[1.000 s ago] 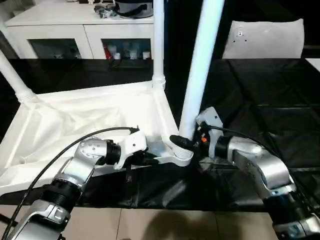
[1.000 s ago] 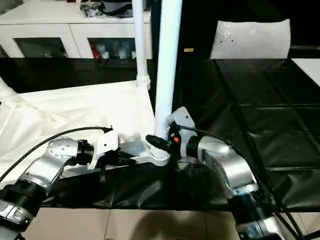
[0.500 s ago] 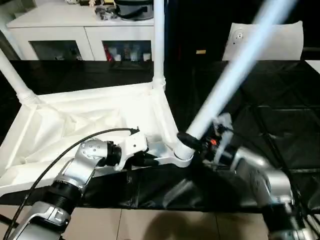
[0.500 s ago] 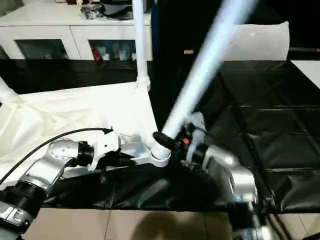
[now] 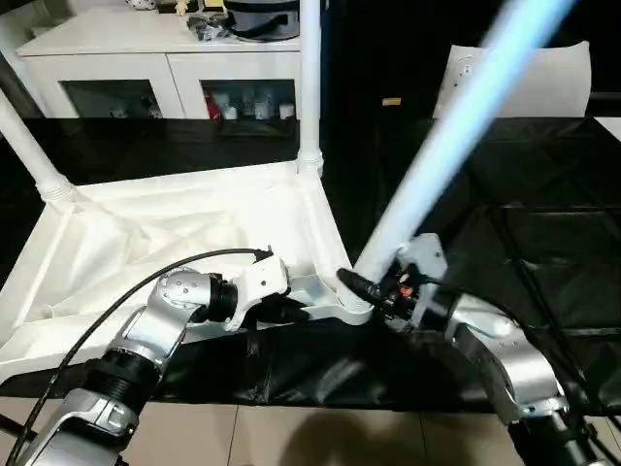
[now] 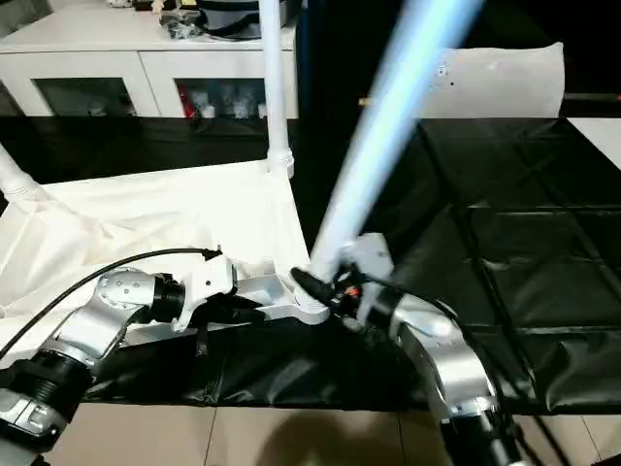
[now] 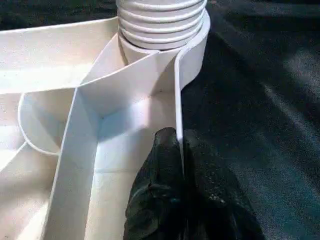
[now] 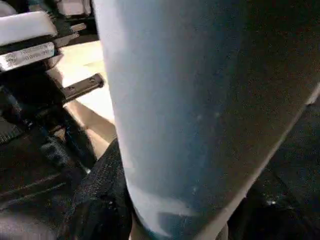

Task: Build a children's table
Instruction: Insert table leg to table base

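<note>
tilted leg (image 5: 456, 126) crossing right side, upright leg (image 5: 310, 87) behind, black table (image 5: 543, 184) open

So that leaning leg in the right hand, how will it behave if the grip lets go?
The leaning leg is long, tilted, held low by the right hand, so it would probably topple. It looks stiff and fairly light, like hollow plastic. Being round, it would likely roll on the black cover.

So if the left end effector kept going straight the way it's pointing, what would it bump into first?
Probably the corner socket of the tabletop. The left end effector is pinched on the tabletop's thin side wall and points along it toward that socket, where the tilted leg held by the right end effector sits.
</note>
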Tool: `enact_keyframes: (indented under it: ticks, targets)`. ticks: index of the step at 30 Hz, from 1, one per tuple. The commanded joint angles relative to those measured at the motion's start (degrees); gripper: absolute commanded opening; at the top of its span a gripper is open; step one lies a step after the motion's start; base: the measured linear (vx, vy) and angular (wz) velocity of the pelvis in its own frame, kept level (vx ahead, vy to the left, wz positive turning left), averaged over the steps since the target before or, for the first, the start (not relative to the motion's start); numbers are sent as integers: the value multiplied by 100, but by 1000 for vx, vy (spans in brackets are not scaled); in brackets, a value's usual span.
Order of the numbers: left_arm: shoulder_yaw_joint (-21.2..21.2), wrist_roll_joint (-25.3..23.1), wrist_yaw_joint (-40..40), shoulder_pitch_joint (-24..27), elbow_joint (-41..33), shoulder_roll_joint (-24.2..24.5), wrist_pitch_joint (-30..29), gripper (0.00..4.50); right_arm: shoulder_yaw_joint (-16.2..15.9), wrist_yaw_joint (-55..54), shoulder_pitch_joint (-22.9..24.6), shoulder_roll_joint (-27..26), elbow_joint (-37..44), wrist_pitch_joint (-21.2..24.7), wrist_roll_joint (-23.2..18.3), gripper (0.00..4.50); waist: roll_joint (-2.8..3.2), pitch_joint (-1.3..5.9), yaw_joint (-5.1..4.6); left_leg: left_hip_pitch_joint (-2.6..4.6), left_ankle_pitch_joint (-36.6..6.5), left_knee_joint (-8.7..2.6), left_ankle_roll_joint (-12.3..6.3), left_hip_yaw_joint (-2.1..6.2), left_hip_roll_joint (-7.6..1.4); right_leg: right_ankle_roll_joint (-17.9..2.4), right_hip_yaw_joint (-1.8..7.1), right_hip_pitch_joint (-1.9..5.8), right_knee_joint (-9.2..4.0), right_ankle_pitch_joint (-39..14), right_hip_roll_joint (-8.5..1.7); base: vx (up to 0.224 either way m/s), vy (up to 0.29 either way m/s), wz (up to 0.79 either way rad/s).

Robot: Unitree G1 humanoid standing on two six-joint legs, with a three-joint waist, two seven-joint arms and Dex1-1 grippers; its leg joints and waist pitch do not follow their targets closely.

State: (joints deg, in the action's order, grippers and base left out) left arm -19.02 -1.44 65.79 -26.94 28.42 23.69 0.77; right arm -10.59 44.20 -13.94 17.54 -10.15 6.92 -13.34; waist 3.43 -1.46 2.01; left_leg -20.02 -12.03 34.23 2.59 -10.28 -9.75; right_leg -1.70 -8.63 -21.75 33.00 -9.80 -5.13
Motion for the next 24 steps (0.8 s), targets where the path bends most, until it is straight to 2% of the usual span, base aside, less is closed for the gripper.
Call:
enact_keyframes:
  ticks: [1, 5, 8, 11, 14, 15, 18, 19, 24]
  targets:
    - [-93, -194, 145, -97, 134, 200, 144, 0, -277, 206, 70, 233, -512, 267, 411, 191, -14, 214, 10, 11, -1903, -479, -191, 237, -381, -452, 404, 222, -557, -2700, -505, 0, 0, 0]
    - [-209, -267, 369, -289, 340, 258, 376, 0, -577, 651, -104, 287, -722, 311, 461, 191, -9, 224, 12, -6, -1805, -475, -231, 225, -392, -548, 424, 234, -529, -2474, -509, 0, 0, 0]
    - [-260, -286, 471, -395, 441, 267, 492, 0, -658, 869, -125, 288, -771, 341, 389, 191, -35, 218, 18, -5, -1772, -474, -233, 218, -392, -579, 425, 233, -527, -2497, -516, 0, 0, 0]
    - [-419, -326, 827, -767, 831, 194, 830, 0, -948, 1495, -140, 347, -755, 490, 234, 191, -17, 216, 53, 23, -1815, -473, -278, 212, -390, -507, 422, 216, -559, -2616, -499, 0, 0, 0]
    - [-460, -373, 846, -978, 1078, 115, 937, 0, -1087, 1708, -86, 394, -605, 630, 168, 191, -10, 224, 111, 36, -1873, -491, -211, 220, -424, -579, 434, 220, -528, -2480, -513, 0, 0, 0]
    - [-460, -373, 846, -978, 1078, 115, 937, 0, -1087, 1708, -86, 394, -605, 630, 168, 191, -21, 221, 139, 39, -1880, -498, -182, 222, -435, -580, 437, 223, -526, -2474, -525, 0, 0, 0]
    - [-463, -429, 783, -1274, 1452, 11, 1047, 0, -1213, 1932, -5, 440, -409, 795, 119, 191, 1, 230, 179, 48, -1851, -496, -131, 222, -431, -606, 443, 227, -518, -2409, -536, 0, 0, 0]
    - [-470, -473, 763, -1421, 1662, -6, 1157, 0, -1242, 1984, 25, 432, -373, 813, 138, 191, -12, 225, 175, 40, -1847, -500, -140, 216, -427, -604, 442, 227, -531, -2405, -528, 0, 0, 0]
    - [-428, -481, 746, -1536, 1882, 24, 1240, 0, -1216, 1885, 23, 342, -420, 769, 192, 191, 6, 214, 247, 58, -1981, -503, -89, 228, -424, -526, 424, 224, -559, -2708, -557, 0, 0, 0]
